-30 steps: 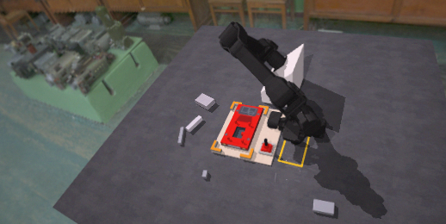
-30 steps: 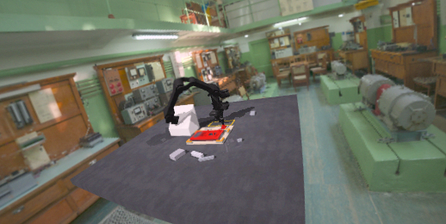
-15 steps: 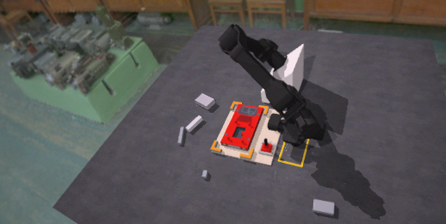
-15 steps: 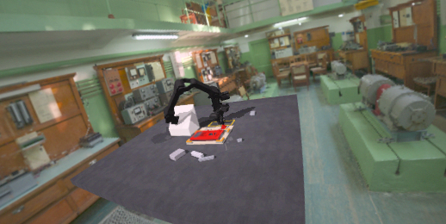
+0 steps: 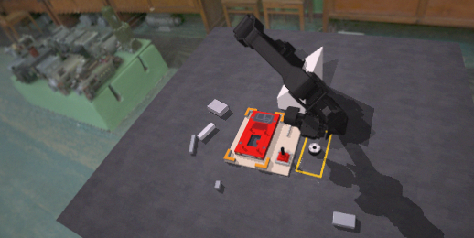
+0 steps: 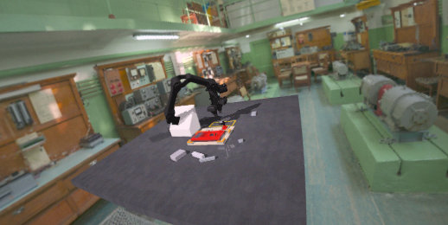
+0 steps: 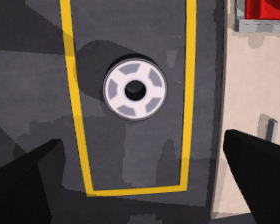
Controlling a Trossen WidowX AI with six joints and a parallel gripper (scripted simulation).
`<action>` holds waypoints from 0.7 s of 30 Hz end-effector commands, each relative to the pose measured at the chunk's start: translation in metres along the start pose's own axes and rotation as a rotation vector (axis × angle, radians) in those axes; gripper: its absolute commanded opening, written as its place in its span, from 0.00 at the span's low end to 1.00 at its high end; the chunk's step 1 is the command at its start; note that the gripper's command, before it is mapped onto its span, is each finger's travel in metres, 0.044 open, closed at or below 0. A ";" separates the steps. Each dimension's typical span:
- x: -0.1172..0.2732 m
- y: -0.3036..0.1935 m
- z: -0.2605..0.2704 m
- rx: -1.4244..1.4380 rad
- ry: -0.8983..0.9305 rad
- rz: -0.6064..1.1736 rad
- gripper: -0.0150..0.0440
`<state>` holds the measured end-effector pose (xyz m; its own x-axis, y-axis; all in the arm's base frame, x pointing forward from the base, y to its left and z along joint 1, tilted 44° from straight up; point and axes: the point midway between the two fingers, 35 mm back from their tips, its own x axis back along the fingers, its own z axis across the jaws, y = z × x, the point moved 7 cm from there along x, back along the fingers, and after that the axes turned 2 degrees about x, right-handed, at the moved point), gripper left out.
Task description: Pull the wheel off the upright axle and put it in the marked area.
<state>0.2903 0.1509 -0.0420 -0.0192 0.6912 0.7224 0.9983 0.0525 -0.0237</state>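
Note:
The wheel (image 5: 314, 148) (image 7: 135, 105) lies face up inside the yellow marked area (image 5: 309, 174) (image 7: 136, 192), with its pale spoked face and dark hole showing. It is clear of the yellow lines; I make out no gap under it. My gripper (image 7: 145, 144) is open and empty above the area; its fingertips stand wide apart, apart from the wheel. In the top view the arm hides the fingers. The upright black axle (image 5: 282, 150) stands bare on its red base (image 5: 285, 156), of which part shows at the top right in the wrist view (image 7: 271, 9).
The cream board (image 5: 276, 169) (image 7: 251, 75) lies beside the area and carries the axle base and a red panel (image 5: 267, 131) with orange corners. A thin metal pin (image 7: 272, 131) stands on the board near one finger. Several grey blocks lie farther out, one (image 5: 344, 220) near the front.

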 end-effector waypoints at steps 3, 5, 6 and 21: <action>0.040 -0.057 -0.021 0.006 0.006 0.000 1.00; 0.048 -0.074 -0.029 0.004 0.005 0.001 1.00; 0.049 -0.076 -0.029 0.004 0.005 0.001 1.00; 0.049 -0.076 -0.029 0.004 0.005 0.001 1.00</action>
<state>0.2156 0.1589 0.0129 -0.0167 0.6924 0.7213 0.9978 0.0582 -0.0327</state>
